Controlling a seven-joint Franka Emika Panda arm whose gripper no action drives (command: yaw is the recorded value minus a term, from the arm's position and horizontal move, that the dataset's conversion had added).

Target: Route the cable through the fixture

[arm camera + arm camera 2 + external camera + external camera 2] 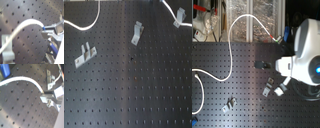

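Note:
The white cable [231,35] runs from the second exterior view's left edge, loops up and ends at a red band [275,36] beside the arm. In both wrist views my gripper [48,31] [47,97] is shut on the cable [25,25] [27,80] at its end, above the board. The fixture [180,19], a small narrow clip, stands at the first exterior view's top right, and the cable [168,7] passes right beside it. A silver clip [7,47] sits close under the cable in the first wrist view; I cannot tell which clip it is.
A two-pronged bracket [84,55] stands at the first exterior view's left and a slanted bracket [137,32] near the middle. All sit on a black perforated board [134,95]. The white arm body [304,50] fills the second exterior view's right. Clutter lies beyond the board's far edge [207,20].

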